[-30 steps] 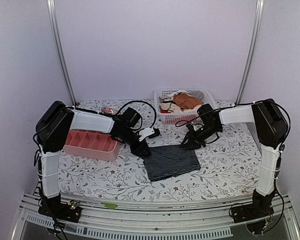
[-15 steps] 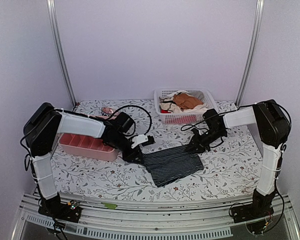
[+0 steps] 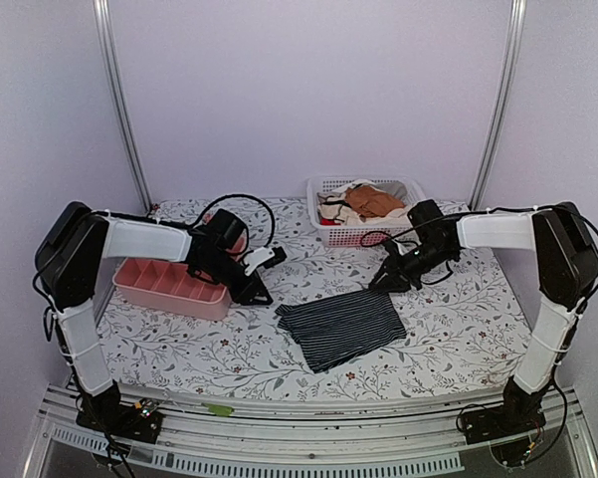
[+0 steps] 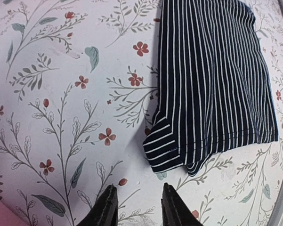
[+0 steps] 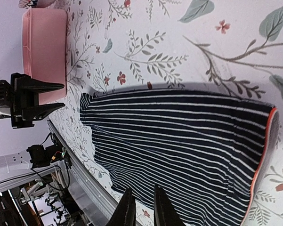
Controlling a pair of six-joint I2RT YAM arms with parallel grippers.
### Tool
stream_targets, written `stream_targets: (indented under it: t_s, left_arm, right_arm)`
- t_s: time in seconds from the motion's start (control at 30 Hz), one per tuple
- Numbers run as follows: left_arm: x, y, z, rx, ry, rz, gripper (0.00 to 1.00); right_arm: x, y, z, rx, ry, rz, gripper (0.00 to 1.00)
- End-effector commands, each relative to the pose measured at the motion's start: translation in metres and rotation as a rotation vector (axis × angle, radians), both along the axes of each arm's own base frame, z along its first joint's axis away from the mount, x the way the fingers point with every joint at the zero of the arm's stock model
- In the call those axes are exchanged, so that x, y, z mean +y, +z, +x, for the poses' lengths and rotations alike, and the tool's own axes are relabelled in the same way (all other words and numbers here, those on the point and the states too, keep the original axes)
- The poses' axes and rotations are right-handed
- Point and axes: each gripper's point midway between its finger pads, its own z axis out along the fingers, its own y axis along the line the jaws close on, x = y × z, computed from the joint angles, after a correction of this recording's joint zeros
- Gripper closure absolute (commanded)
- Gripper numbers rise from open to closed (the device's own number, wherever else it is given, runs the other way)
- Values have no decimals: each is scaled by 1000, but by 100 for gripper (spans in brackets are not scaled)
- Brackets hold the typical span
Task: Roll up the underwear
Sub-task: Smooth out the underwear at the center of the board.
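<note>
**A:** How do the arms stand?

**B:** Both reach inward, low over the table. The left gripper (image 3: 260, 294) hangs beside the pink divided tray (image 3: 169, 290), just clear of the cloth. Its fingers are apart and grip nothing. The right gripper (image 3: 379, 286) is near the underwear's (image 3: 340, 326) far right corner, jaws nearly together and also empty.

**A:** And the setting?

**B:** A floral tablecloth (image 3: 458, 334), lilac walls, and a white basket (image 3: 327, 235) of clothes at the back. The underwear lies mid-table.

**A:** What has changed since a second ago?

**B:** Both arms have drawn back and narrowed their jaws. The garment's left corner is now folded over.

One underwear (image 3: 340, 327), one basket (image 3: 350, 237), one pink tray (image 3: 169, 297) — two arms (image 3: 144, 239) (image 3: 493, 231)
</note>
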Motion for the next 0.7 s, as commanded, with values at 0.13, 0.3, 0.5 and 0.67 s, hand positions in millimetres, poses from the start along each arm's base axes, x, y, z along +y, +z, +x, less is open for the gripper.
stream_targets:
  t_s: [0.13, 0.3, 0.5, 0.67]
  left_arm:
    - [-10, -25, -48, 103, -45, 32, 71]
    - [-20, -26, -57, 107, -65, 31, 70]
    - [-7, -15, -38, -22, -4, 88, 68]
    - [47, -19, 3, -72, 173, 200, 70]
  right_arm:
    - [9, -17, -51, 98, 55, -26, 91]
    - [1, -29, -66, 145, 49, -50, 95]
    - [-5, -36, -74, 157, 57, -73, 96]
    - [-6, -38, -74, 159, 56, -86, 97]
